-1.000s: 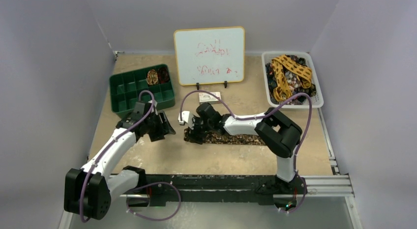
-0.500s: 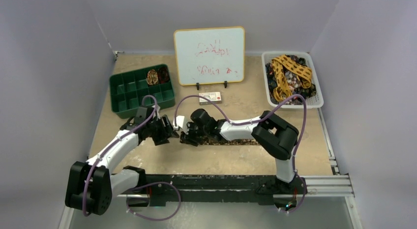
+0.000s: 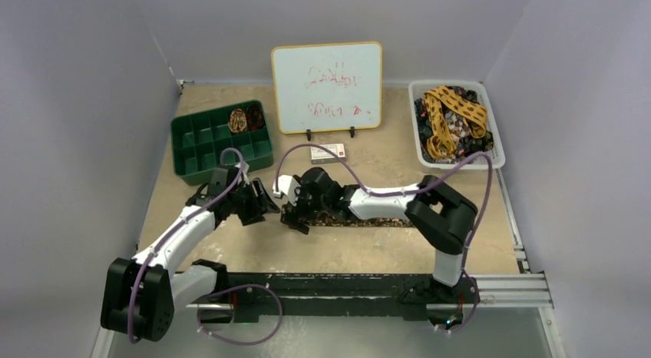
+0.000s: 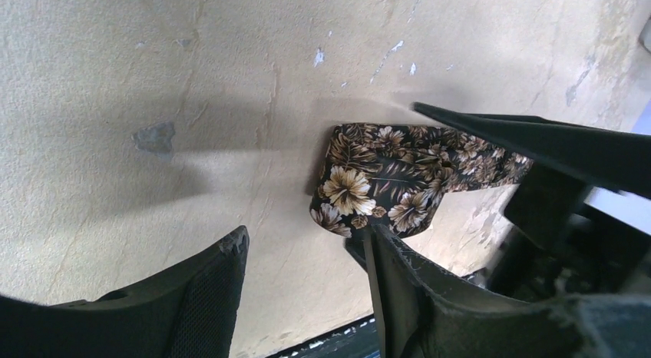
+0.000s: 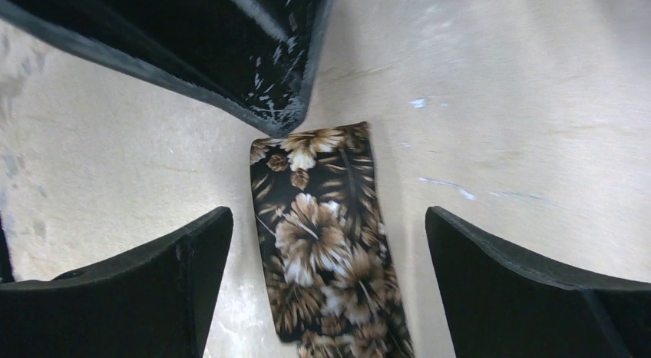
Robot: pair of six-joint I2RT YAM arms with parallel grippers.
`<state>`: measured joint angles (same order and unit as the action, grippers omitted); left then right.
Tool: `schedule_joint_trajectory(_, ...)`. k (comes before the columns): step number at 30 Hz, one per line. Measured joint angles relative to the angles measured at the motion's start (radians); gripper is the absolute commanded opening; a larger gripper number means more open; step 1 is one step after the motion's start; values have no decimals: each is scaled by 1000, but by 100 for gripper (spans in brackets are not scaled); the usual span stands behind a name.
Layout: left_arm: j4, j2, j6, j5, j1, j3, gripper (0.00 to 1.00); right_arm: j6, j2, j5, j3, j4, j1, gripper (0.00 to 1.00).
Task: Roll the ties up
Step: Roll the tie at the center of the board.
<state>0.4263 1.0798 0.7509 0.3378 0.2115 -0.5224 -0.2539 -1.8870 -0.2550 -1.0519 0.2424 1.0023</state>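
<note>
One of the ties (image 3: 361,217), dark with brown and cream flowers, lies flat across the table's middle. Its left end (image 4: 376,181) shows in the left wrist view, and its strip (image 5: 322,243) runs between my right fingers. My right gripper (image 3: 292,217) (image 5: 326,227) stands open astride that end, with neither pad touching the cloth. My left gripper (image 3: 266,206) (image 4: 303,246) is open just left of the end, its right fingertip (image 4: 380,246) at the tie's edge. A rolled tie (image 3: 238,120) sits in the green tray (image 3: 201,147). More ties (image 3: 453,116), mustard and dark ones, fill the white basket (image 3: 414,120).
A whiteboard (image 3: 326,85) stands at the back centre with a small box (image 3: 328,151) in front of it. The green tray is back left, the basket back right. The left gripper's finger (image 5: 292,104) fills the top of the right wrist view.
My left gripper has moved right, up to the tie's left end. My right gripper stayed close to that end, and its jaws now stand wider apart.
</note>
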Motion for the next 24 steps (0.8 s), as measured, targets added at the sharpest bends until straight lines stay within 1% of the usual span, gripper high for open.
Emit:
schedule_joint_trajectory(4,2,-33,9,-11,0,0,56,47,132,90,14,-19,0,99)
schedule_joint_trajectory(7,12,-63,15,-29,0,0,57,134,262,170,46,11,-4,99)
schedule_joint_trajectory(9,17,-77,15,-38,0,0,57,226,351,221,97,34,-16,99)
schedule_joint_trajectory(10,22,-88,16,-45,0,0,57,303,409,251,136,36,-31,99)
schedule_joint_trajectory(11,25,-96,16,-50,0,0,57,358,444,267,158,27,-47,99)
schedule_joint_trajectory(13,36,-120,15,-64,0,0,57,525,529,294,199,-32,-118,99)
schedule_joint_trajectory(16,49,-150,15,-80,0,-1,57,690,587,288,228,-96,-226,99)
schedule_joint_trajectory(18,59,-174,15,-92,0,-1,57,787,627,275,275,-118,-274,99)
schedule_joint_trajectory(21,62,-205,16,-103,0,-1,57,867,638,231,298,-145,-283,99)
schedule_joint_trajectory(24,60,-217,16,-103,-1,-1,58,946,608,174,298,-146,-276,98)
